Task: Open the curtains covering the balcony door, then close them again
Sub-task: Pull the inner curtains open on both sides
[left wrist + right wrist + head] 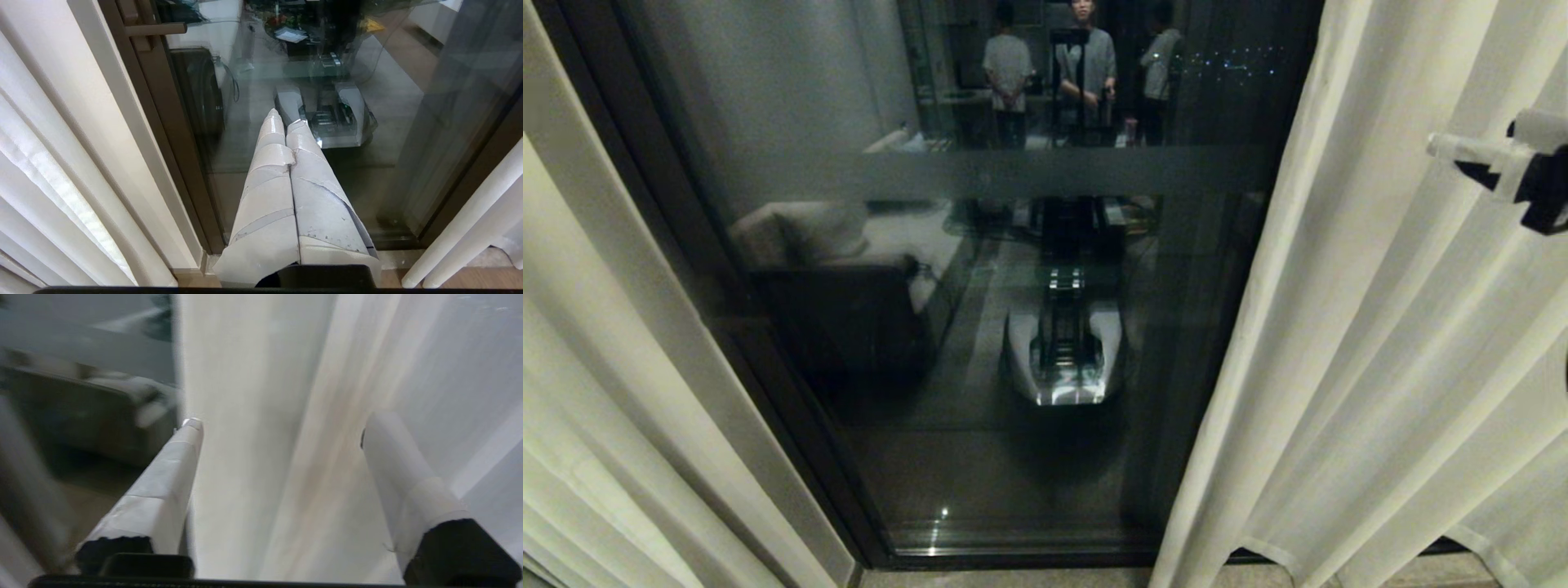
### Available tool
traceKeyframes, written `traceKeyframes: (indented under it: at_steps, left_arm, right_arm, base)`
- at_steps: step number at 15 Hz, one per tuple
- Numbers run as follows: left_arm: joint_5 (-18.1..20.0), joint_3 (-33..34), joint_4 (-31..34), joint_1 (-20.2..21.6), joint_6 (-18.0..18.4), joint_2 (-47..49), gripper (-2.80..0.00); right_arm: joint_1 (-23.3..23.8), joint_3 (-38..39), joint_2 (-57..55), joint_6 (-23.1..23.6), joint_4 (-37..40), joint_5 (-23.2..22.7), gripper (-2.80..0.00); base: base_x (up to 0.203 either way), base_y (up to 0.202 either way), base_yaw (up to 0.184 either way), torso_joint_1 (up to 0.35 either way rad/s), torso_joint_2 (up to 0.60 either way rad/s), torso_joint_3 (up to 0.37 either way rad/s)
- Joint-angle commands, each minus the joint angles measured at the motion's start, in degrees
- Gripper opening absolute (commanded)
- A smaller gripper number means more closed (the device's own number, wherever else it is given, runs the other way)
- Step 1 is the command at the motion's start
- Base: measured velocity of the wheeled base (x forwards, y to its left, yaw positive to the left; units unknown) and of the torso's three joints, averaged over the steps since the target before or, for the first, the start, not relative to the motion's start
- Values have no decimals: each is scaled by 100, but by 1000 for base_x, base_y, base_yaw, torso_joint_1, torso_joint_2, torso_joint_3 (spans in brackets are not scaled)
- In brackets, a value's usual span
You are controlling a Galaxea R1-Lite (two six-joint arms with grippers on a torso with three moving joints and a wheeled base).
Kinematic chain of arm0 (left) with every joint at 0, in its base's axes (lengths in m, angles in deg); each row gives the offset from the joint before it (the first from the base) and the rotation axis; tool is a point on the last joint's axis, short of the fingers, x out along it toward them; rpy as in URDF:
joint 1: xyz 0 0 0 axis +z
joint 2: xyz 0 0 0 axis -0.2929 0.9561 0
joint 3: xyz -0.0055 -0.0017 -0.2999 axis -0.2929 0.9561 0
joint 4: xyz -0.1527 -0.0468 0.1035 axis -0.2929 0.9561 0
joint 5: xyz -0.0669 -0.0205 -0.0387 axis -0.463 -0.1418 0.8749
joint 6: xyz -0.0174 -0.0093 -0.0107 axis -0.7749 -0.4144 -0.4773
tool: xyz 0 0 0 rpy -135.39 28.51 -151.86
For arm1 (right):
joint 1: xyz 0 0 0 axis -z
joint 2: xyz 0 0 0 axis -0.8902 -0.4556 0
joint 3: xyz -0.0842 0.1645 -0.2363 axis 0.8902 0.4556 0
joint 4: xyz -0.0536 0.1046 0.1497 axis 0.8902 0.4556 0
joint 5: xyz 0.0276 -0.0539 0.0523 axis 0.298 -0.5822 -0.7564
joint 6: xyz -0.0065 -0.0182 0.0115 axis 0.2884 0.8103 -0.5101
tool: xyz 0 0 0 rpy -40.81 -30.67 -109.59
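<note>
Right claw [280,428] up at three o'clock, spread wide, gripping nothing, aimed at pleated cream-white fabric curtains [1380,343]. Curtains parted to nine and three o'clock, baring dark-framed reflective glass balcony door [980,286] at centre. Left claw [286,118] low, pinched together, empty, facing glass.

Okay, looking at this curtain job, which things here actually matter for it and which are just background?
Part of the job:
- right curtain, with the open right hand pointing at it
- left curtain
- balcony door, glass showing between the curtains

Just background:
- reflections in the glass: sofa, three people, the robot's own base
- left hand, shut and idle
</note>
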Motion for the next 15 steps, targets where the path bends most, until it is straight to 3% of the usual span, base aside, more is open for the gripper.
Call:
traceKeyframes:
  at_steps: [1, 4, 15]
  left_arm:
    - [-1, 0, -1, 0, 2, -5, -280]
    - [-1, 0, -1, 0, -2, -5, -280]
    - [-1, 0, -1, 0, 2, -5, -280]
  right_arm:
    - [18, -243, -446, 105, -39, 289, 0]
    - [19, -598, -842, 92, -177, 626, 0]
    - [45, -2503, -2489, 60, -316, 872, 0]
  base:
    - [0, 0, 0, 0, 0, 0]
    - [0, 0, 0, 0, 0, 0]
    - [0, 0, 0, 0, 0, 0]
